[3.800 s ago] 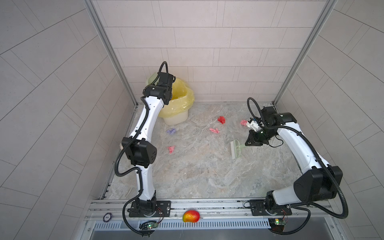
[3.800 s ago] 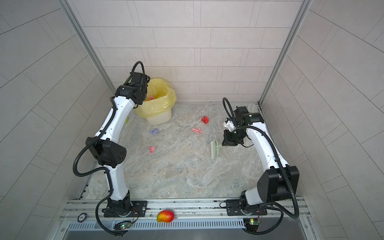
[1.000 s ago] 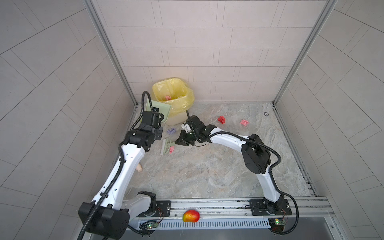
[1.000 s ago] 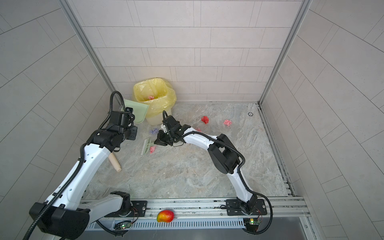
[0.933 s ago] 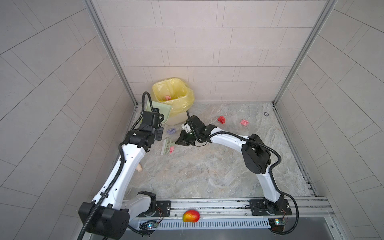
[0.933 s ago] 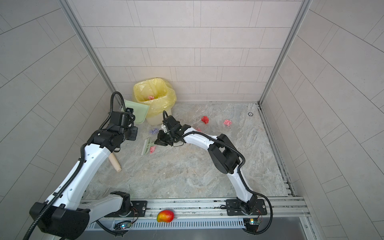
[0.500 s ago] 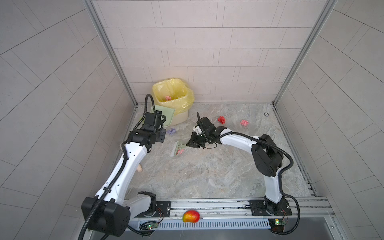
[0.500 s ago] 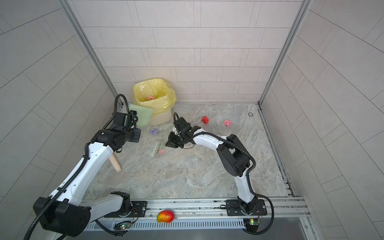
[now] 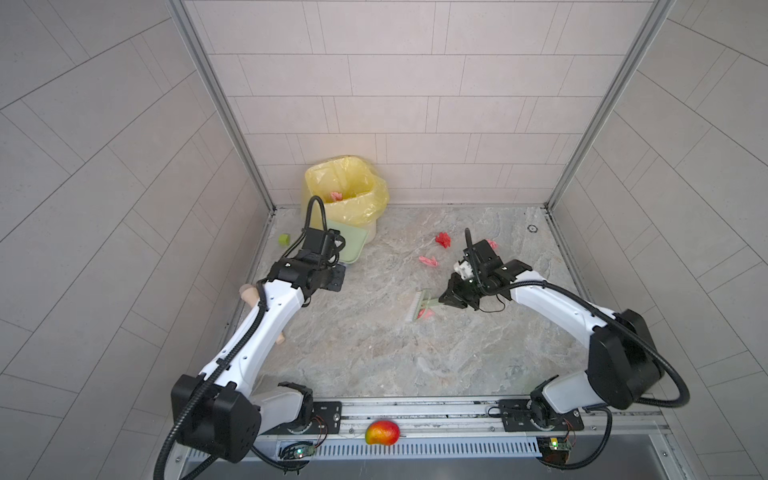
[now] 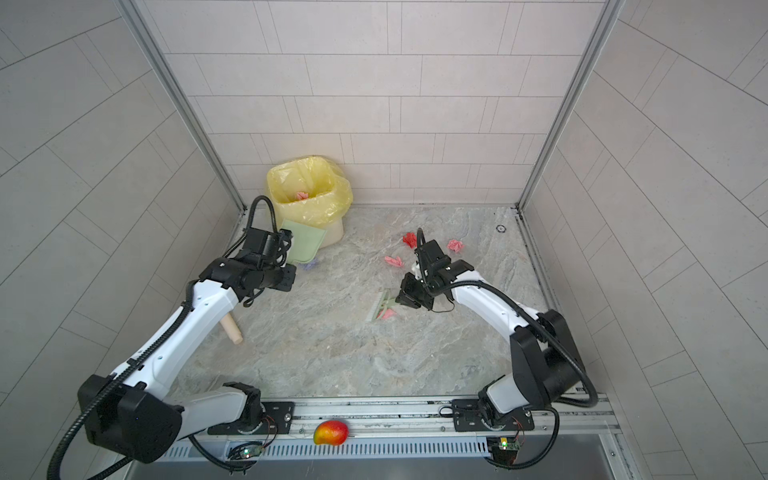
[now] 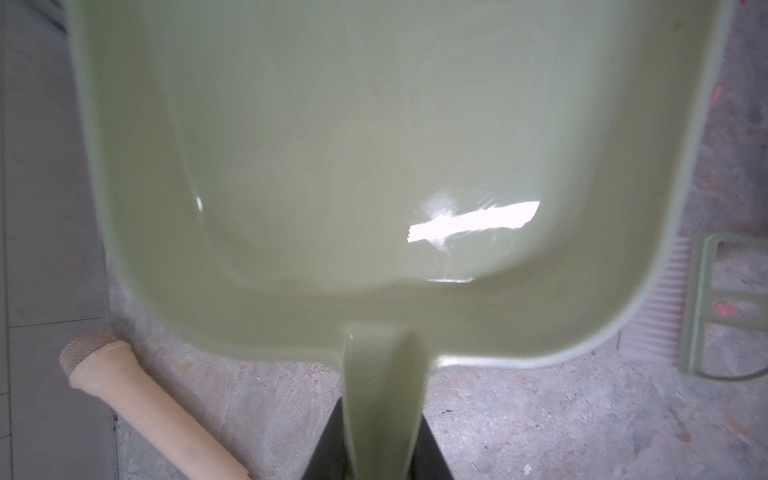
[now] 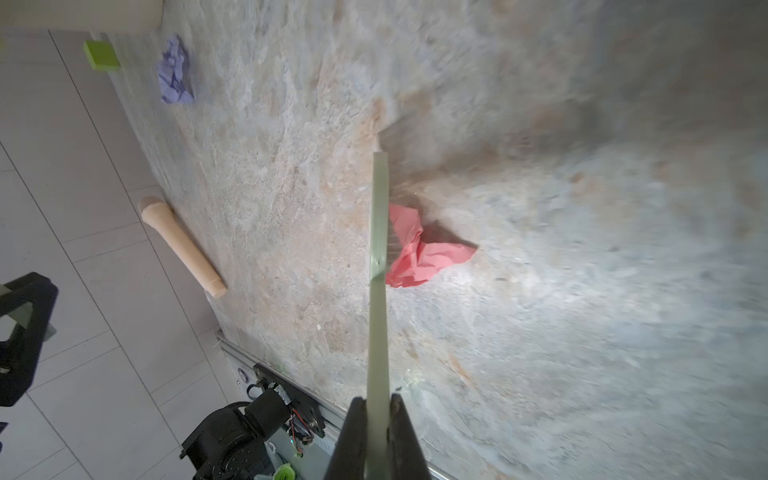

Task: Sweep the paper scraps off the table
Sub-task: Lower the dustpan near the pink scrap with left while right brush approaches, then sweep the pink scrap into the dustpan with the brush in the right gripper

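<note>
Paper scrap (image 12: 417,251) against brush (image 12: 379,224), long axis & tip away

- The table (image 9: 374,353) is a flat, grey-beige marble-patterned surface with veined streaks.
- A red scrap (image 9: 443,240), a pink scrap (image 9: 428,261) and a second pink scrap (image 9: 491,244) lie near one another toward its far side.
- A crumpled pink wad (image 12: 419,249) lies mid-table.
- A lavender scrap (image 10: 311,264) lies toward the far left.

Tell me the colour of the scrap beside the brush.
Pink. The scrap shows best in the right wrist view, right beside the brush.
</note>
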